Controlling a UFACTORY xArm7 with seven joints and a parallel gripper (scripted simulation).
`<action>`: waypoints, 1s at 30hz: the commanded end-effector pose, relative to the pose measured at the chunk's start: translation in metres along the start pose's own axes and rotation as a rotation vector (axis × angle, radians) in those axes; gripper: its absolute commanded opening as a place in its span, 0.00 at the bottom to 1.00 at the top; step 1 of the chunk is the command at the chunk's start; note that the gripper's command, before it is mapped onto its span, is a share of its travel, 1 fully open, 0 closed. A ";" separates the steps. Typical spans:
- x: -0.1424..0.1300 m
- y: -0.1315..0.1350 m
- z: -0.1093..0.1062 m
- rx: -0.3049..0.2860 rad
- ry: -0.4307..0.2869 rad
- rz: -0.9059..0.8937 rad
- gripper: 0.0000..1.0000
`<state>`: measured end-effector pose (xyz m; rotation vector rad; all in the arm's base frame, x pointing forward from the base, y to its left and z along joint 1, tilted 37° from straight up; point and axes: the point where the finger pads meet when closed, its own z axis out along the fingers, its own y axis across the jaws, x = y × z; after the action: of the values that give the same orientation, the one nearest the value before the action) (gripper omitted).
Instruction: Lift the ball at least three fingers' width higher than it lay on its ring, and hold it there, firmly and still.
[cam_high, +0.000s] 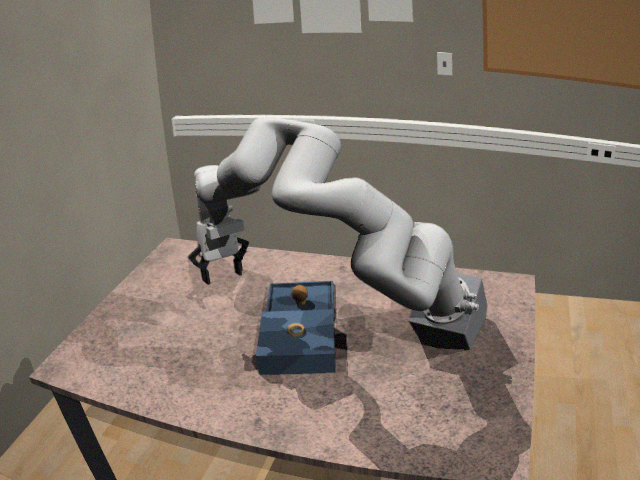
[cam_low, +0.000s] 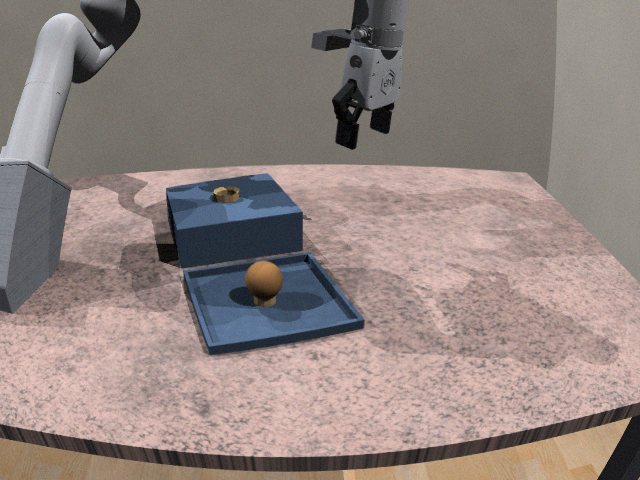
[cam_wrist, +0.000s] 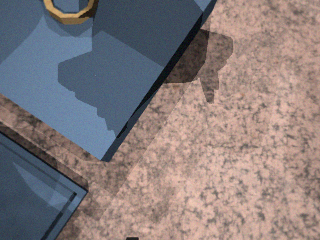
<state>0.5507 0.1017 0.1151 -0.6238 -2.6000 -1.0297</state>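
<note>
A brown ball (cam_high: 299, 292) (cam_low: 263, 278) rests on a small tan ring (cam_low: 264, 300) in the middle of a shallow blue tray (cam_high: 303, 302) (cam_low: 272, 301). My gripper (cam_high: 221, 268) (cam_low: 362, 128) is open and empty. It hangs high above the table, well off to the side of the tray and apart from the ball. The wrist view shows a corner of the tray (cam_wrist: 35, 202) but not the ball or the fingers.
A taller blue box (cam_high: 296, 341) (cam_low: 235, 217) (cam_wrist: 100, 65) stands right beside the tray, with an empty tan ring (cam_high: 295, 329) (cam_low: 226, 194) (cam_wrist: 70, 10) on top. The arm's grey base (cam_high: 448, 320) (cam_low: 28, 232) stands on the table beyond the box.
</note>
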 end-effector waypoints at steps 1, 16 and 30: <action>-0.001 0.000 -0.003 -0.001 -0.006 0.000 1.00; -0.001 0.000 -0.003 -0.001 -0.006 0.000 1.00; -0.008 -0.189 0.021 0.018 -0.182 0.577 1.00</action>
<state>0.4870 0.0246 0.0240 -1.2500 -2.3726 -0.8338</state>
